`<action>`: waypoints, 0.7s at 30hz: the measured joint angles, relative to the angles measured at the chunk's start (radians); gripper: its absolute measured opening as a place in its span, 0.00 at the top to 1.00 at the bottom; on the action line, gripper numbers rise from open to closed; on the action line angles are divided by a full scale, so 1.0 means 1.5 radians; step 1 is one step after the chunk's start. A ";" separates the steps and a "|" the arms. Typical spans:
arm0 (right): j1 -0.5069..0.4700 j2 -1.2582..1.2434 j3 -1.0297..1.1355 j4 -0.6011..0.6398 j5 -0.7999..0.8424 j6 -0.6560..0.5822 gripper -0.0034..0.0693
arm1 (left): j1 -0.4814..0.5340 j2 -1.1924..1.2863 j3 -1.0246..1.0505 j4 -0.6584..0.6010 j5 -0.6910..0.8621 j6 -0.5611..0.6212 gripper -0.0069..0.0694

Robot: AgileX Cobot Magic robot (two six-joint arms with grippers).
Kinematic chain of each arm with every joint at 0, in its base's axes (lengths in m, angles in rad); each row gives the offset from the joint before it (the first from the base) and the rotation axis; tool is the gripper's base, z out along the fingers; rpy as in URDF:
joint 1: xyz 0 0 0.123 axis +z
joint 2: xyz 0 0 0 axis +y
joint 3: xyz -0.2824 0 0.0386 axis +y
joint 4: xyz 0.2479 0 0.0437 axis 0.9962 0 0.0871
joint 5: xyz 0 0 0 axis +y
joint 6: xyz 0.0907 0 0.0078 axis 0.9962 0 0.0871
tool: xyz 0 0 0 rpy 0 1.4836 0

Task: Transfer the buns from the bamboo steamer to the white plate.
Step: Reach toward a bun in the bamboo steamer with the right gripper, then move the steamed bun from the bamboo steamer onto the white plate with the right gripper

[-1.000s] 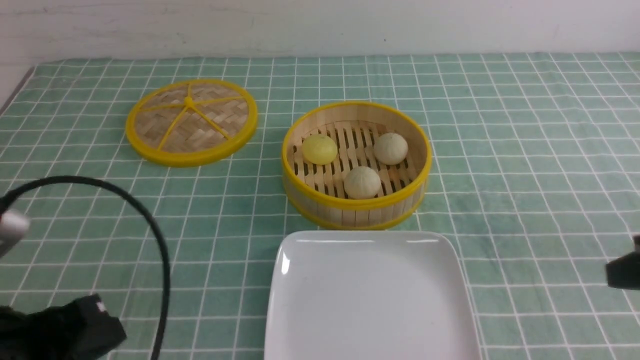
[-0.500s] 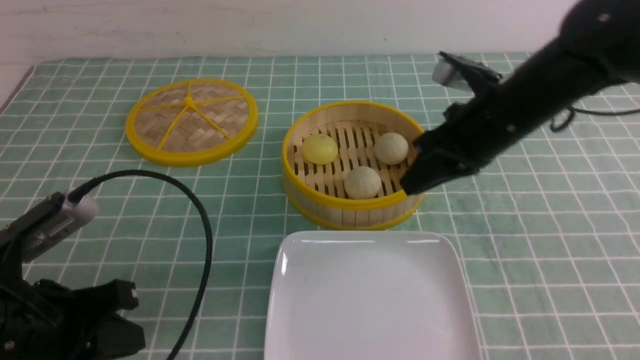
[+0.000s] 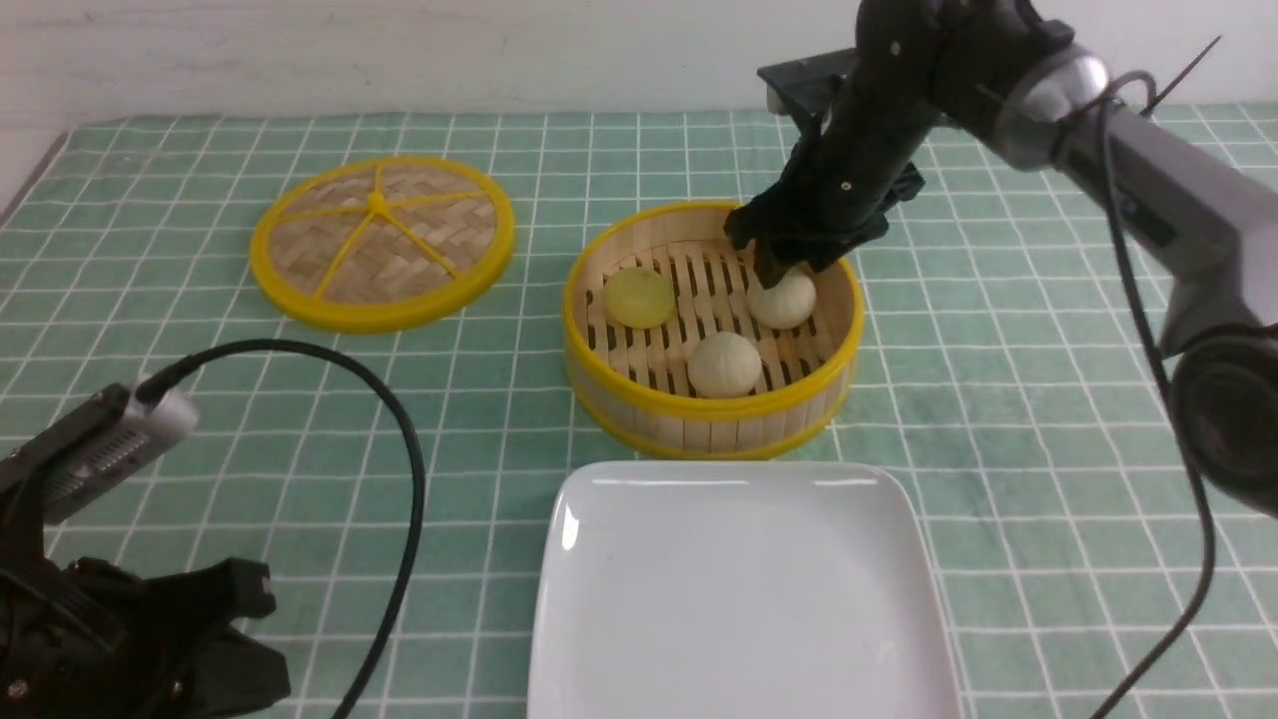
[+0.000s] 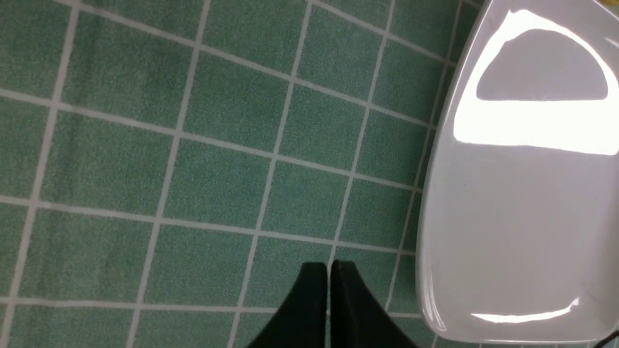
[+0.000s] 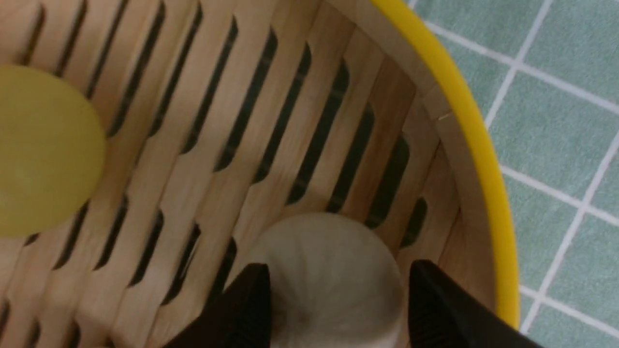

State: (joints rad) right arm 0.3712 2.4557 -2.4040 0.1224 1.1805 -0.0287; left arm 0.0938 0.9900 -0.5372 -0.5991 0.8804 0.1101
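Note:
The bamboo steamer (image 3: 639,397) stands mid-table and holds all three buns. A pale yellow bun (image 3: 639,297) lies at its left, one cream bun (image 3: 724,365) at the front, and another cream bun (image 3: 789,303) at the back right. My right gripper (image 3: 789,268) reaches down onto that back-right bun. In the right wrist view this gripper (image 5: 338,269) is open, its fingers straddling the cream bun (image 5: 329,246) close to the steamer wall (image 5: 483,145). The white plate (image 3: 739,599) lies bare in front of the steamer. My left gripper (image 4: 330,270) is shut and holds nothing, beside the plate (image 4: 508,217).
The flat woven lid (image 3: 381,243) lies at the back left on the green checked cloth. A black cable (image 3: 399,479) loops over the table by my left arm (image 3: 130,649). The yellow bun (image 5: 43,150) also shows in the right wrist view.
My right arm has come in from the right edge and now hangs over the steamer's back-right bun. The left arm was already in view and now holds still.

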 joint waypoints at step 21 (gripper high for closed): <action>0.006 -0.293 0.193 0.150 0.041 -0.013 0.92 | 0.000 0.000 -0.001 0.004 -0.019 0.000 0.82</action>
State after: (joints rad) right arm 0.3801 2.0168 -2.1152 0.3475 1.2424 -0.0485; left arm 0.0938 0.9900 -0.5390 -0.5935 0.8526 0.1101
